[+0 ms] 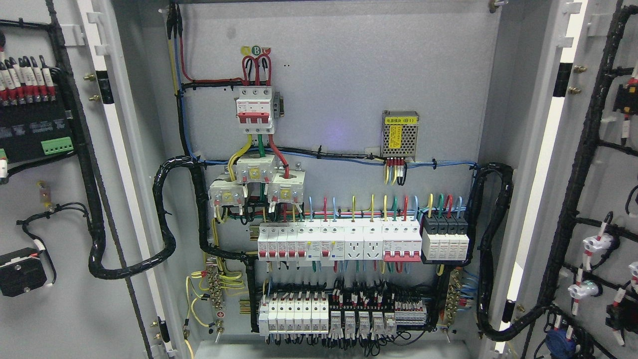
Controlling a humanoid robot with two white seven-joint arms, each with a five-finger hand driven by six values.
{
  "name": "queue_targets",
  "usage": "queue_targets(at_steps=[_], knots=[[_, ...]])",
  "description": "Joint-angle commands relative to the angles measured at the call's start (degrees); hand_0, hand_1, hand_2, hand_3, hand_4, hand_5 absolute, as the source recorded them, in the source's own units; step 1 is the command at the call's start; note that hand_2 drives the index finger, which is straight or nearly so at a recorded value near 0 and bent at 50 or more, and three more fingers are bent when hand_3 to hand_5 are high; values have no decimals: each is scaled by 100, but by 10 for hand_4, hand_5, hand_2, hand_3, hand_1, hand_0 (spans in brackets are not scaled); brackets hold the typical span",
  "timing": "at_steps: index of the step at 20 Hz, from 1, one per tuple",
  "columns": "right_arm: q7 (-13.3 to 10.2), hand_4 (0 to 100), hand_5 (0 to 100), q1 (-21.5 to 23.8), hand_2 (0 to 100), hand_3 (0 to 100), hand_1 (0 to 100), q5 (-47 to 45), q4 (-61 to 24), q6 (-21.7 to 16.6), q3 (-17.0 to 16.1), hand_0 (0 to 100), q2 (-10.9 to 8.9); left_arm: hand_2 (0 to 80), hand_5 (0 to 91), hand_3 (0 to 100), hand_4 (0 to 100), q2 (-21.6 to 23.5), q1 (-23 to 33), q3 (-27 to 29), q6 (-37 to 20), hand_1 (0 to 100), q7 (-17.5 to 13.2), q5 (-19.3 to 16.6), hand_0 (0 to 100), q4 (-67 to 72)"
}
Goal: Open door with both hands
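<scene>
Cabinet stands wide open. Left door (pixel 75 309) swung out at picture left, right door (pixel 610 199) at picture right, both showing wired inner faces. Grey back panel (pixel 349 65) carries a main breaker (pixel 255 109), power supply (pixel 399 134), breaker row (pixel 339 242). No robot hand in view; their state cannot be told.

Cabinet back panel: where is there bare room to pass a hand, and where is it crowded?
Free: the upper right of the back panel, above the small power supply and right of the top breaker. Also the strip between the blue wire run and the breaker row. Crowded: the bottom terminal rows and both doors' wiring. No hands show.
</scene>
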Motion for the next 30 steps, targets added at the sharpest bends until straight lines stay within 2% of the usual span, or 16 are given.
queue_targets(at_steps=[1, 11, 16, 19, 22, 27, 30], knots=[[122, 0, 0, 59, 0, 0, 0, 0, -144, -15, 71, 106, -3, 0, 0, 0, 31, 53, -62, -20, 7, 0, -5, -12, 0, 270], [149, 0, 0, 85, 0, 0, 0, 0, -328, -33, 273, 106, -12, 0, 0, 0, 31, 44, -63, -55, 7, 0, -14, -3, 0, 217], [149, 0, 0, 6, 0, 0, 0, 8, -398, -33, 589, 107, -30, 0, 0, 0, 31, 35, 25, -143, -11, 0, -14, 41, 0, -63], [158, 0, 0, -38, 0, 0, 0, 52, -398, -33, 669, 107, -30, 0, 0, 0, 31, 52, 148, -292, -11, 0, -14, 190, 0, -274], [158, 0, 0, -169, 0, 0, 0, 61, -398, -33, 879, 107, -30, 0, 0, 0, 31, 26, 315, -301, -11, 0, -14, 208, 0, -485], [158, 0, 0, -240, 0, 0, 0, 79, -398, -24, 1038, 107, -30, 0, 0, 0, 31, -35, 666, -345, -19, 0, -23, 261, 0, -933], [307, 0, 0, -240, 0, 0, 0, 79, -398, -24, 1134, 107, -30, 0, 0, 0, 31, -114, 860, -345, -37, 0, -23, 261, 0, -1197]])
